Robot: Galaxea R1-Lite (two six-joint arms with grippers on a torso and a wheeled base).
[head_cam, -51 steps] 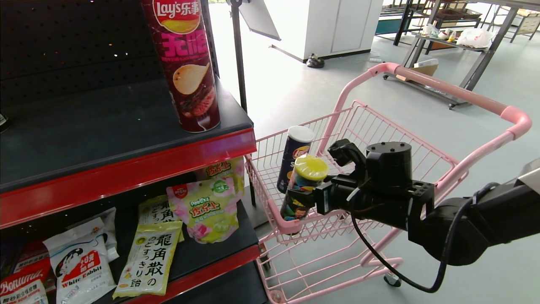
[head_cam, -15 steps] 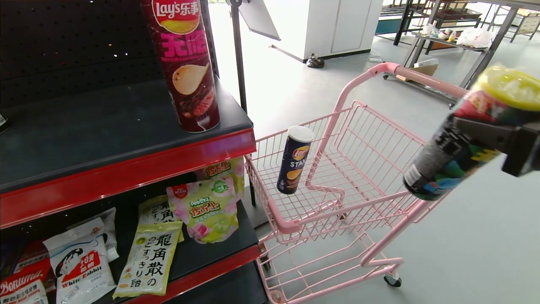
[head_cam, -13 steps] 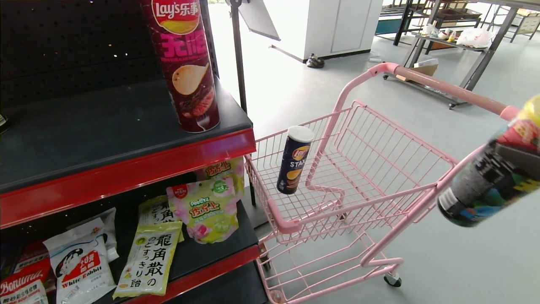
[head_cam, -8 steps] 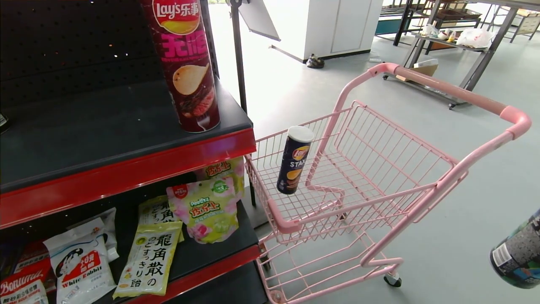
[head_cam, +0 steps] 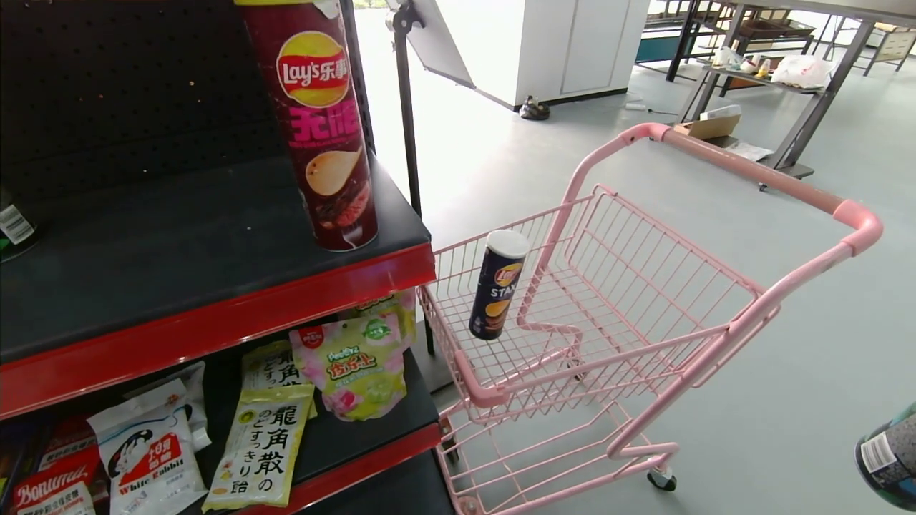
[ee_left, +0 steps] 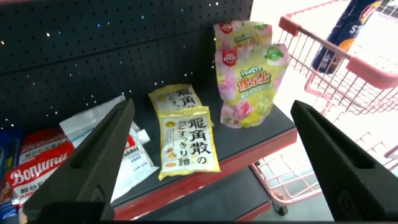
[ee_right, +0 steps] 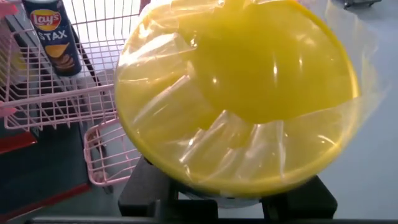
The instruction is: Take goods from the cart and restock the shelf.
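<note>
A dark blue chips can with a white lid stands at the front left corner of the pink cart; the right wrist view shows it too. My right gripper is shut on a colourful can with a yellow lid, held up to the right of the cart; its bottom end shows at the head view's lower right edge. My left gripper is open in front of the lower shelf, with nothing between its fingers.
A tall maroon chips can stands at the right end of the dark upper shelf. Snack bags lie on the lower shelf: a pink-green pouch, yellow packets and white and red bags. Bare floor lies right of the cart.
My right gripper lifted the yellow-lidded can out of the cart, swung it right and brought it to the view's lower right edge. The head camera has tilted slightly; the blue can stayed put.
</note>
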